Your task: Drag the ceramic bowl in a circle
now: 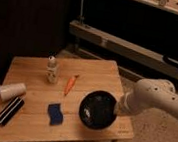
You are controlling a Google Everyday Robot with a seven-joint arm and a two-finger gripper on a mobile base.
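Observation:
The ceramic bowl (97, 110), round and glossy black with a shiny inner bottom, is held in the air above the front right part of the wooden table (27, 129). It looks tipped, with its inside facing the camera. My white arm (154, 98) reaches in from the right. My gripper (117, 109) is at the bowl's right rim, shut on that rim. The arm's end hides most of the fingers.
A blue sponge (54, 112) lies just left of the bowl. An orange stick-like item (70, 84) and a small bottle (52, 70) are further back. A white paper cup (12, 91) and a black striped bar (9, 110) lie at the left. The table's right edge is close to the bowl.

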